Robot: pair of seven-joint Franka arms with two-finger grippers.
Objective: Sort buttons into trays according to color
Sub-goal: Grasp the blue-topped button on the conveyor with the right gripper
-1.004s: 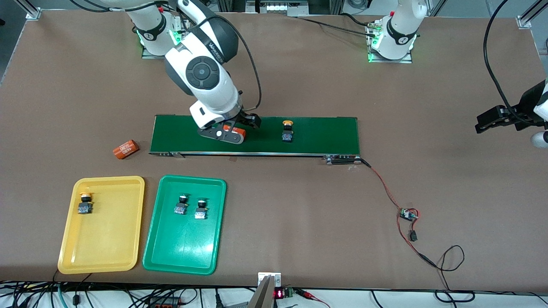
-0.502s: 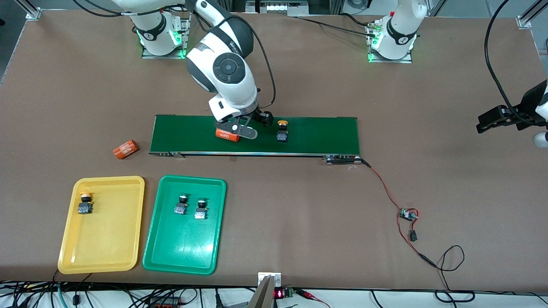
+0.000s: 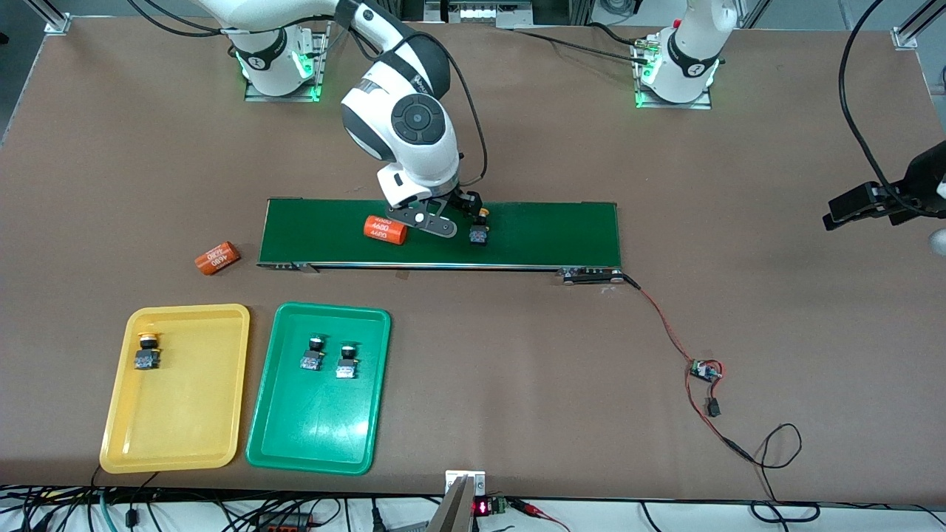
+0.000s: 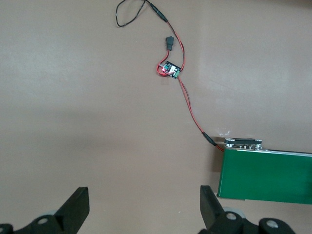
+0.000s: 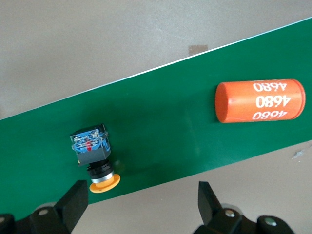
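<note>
A yellow-capped button [image 3: 479, 230] [image 5: 92, 156] lies on the dark-green belt [image 3: 547, 233]. My right gripper [image 3: 452, 213] [image 5: 141, 209] hangs open over the belt's edge farther from the front camera. The button's cap lies close to one finger [image 5: 73, 204], and nothing is between the fingers. The yellow tray [image 3: 185, 414] holds one yellow button [image 3: 147, 353]. Two green buttons [image 3: 312, 356] [image 3: 345, 362] lie in the green tray [image 3: 318, 428]. My left gripper [image 3: 861, 203] [image 4: 144, 209] waits open over bare table past the belt's end [image 4: 265, 175].
An orange cylinder marked 4680 [image 3: 385, 230] [image 5: 258, 101] lies on the belt beside the right gripper. Another orange cylinder [image 3: 217, 258] lies on the table off the belt's end. A red-and-black wire runs from the belt to a small circuit board [image 3: 704, 369] [image 4: 169, 69].
My right gripper has moved along the belt from over the orange cylinder to beside the yellow button. The cylinder and button have drifted toward the right arm's end. The left arm stayed put.
</note>
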